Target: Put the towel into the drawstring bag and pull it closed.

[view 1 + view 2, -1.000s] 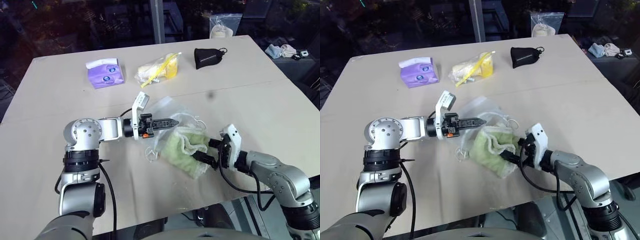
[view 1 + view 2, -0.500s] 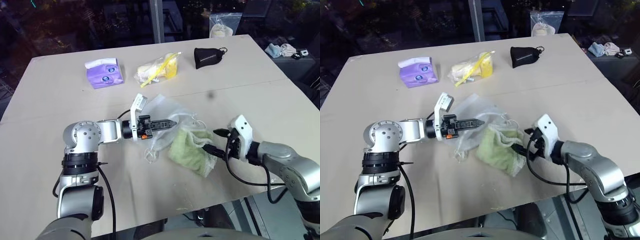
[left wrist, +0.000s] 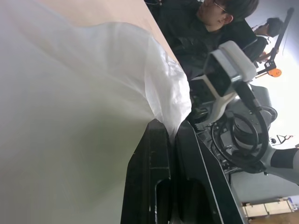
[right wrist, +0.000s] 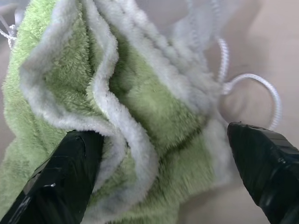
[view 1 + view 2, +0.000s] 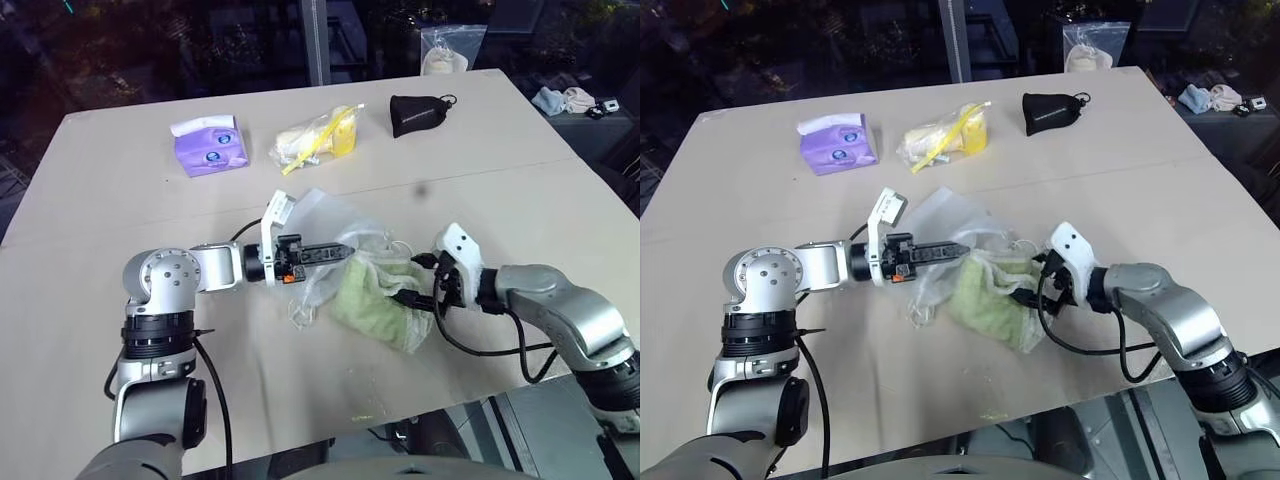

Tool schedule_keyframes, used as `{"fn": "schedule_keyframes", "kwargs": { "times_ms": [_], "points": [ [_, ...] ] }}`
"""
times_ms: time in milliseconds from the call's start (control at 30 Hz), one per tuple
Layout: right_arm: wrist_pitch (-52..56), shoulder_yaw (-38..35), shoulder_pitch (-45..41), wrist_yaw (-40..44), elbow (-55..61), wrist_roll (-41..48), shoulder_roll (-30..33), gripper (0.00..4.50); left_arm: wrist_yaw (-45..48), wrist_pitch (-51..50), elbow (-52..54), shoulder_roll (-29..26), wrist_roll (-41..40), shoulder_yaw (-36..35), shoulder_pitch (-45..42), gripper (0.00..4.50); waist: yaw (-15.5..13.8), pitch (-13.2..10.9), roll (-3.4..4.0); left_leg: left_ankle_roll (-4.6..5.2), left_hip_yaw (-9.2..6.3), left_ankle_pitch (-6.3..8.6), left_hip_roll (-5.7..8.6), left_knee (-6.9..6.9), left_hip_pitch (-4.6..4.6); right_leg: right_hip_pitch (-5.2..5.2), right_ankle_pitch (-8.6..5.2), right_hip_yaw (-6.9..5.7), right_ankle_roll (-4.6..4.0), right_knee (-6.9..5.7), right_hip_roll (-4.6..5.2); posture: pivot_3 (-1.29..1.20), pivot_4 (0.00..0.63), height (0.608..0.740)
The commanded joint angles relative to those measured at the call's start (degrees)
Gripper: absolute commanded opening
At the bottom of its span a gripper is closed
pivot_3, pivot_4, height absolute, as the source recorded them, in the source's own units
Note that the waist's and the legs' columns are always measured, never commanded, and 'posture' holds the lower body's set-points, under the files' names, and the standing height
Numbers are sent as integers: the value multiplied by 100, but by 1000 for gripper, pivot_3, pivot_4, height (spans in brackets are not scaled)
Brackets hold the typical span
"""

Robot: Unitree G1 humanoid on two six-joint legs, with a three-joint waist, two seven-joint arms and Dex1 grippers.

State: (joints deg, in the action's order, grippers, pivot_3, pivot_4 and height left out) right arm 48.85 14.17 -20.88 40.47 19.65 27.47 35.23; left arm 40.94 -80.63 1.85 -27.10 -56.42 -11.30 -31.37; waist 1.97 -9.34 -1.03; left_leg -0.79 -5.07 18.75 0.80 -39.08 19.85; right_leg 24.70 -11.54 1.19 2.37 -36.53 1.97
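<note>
1. Head views: at mid-frame on the table (image 5: 560, 215), the left gripper (image 5: 340, 249) is pinched shut on the upper edge of the bag (image 5: 325, 215), holding the thin frosted film up and open. Just right of centre, the towel (image 5: 375, 300) lies partly under that film, its lower right end seemingly outside the mouth. The right gripper (image 5: 408, 298), fingers spread wide, sits against the towel's right edge and holds nothing.

2. Left wrist view: two black fingers (image 3: 156, 154) are clamped together with a fold of bag film trapped between them at lower centre; the film fills the left of the frame. The right gripper's white housing shows at upper right, and a person sits beyond it.

3. Right wrist view: the open fingers (image 4: 70, 172) straddle the towel's thick green pile and white hem at centre; a cord (image 4: 261, 84) loops at the right edge.

4. Handling: the towel looks light, soft and compressible, best gripped on a bunched fold or hem. The bag looks flimsy and slippery, so its rim needs a firm pinch; the cord loops are the hold for closing.
</note>
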Motion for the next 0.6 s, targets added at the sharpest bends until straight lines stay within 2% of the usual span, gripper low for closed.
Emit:
{"fn": "schedule_keyframes", "kwargs": {
  "times_ms": [33,300,333,367,500,533,567,600],
  "points": [
    [-198,419,-275,274,-461,-148,-361,4462,-41,203,310,57,-75,-43,20,0,8,0,0,0,1,0,0,0,0,0,0,0,0,0,0,0,150,740],
    [-961,1371,-432,467,-1110,-1332,-387,4462,-261,802,612,122,217,91,194,0,30,3,-3,-1,-7,0,0,0,-4,2,1,7,0,-4,3,0,150,740],
    [-998,1397,-373,454,-1085,-1426,-343,3941,-320,869,636,144,257,98,203,0,31,3,-3,-1,-7,0,-1,0,-7,1,1,9,0,-6,3,0,150,740],
    [-978,1342,-298,446,-987,-1425,-304,3718,-359,939,648,177,286,93,204,0,23,4,-3,-1,-7,0,-1,0,-9,1,1,10,0,-8,3,0,150,740],
    [-830,715,131,324,-210,-1110,-219,1890,-444,1083,641,274,261,21,182,0,-11,9,-5,-2,-10,-1,-1,-1,-9,-2,1,6,-1,-10,3,0,150,740],
    [-867,534,268,309,48,-1018,-200,1639,-446,1058,636,268,227,16,182,0,-26,9,-5,-2,-10,-1,0,-2,-9,-2,1,7,-1,-10,4,0,150,740],
    [-953,334,418,315,336,-864,-229,1076,-446,1030,632,257,202,20,186,0,-56,9,-5,-2,-11,-1,1,-4,-6,-2,1,7,-1,-10,4,0,150,740],
    [-1022,182,531,312,564,-742,-271,712,-439,1022,634,245,191,32,192,0,-76,8,-5,-1,-11,-1,3,-5,-4,-2,1,6,0,-9,6,0,150,740]
  ]
}}
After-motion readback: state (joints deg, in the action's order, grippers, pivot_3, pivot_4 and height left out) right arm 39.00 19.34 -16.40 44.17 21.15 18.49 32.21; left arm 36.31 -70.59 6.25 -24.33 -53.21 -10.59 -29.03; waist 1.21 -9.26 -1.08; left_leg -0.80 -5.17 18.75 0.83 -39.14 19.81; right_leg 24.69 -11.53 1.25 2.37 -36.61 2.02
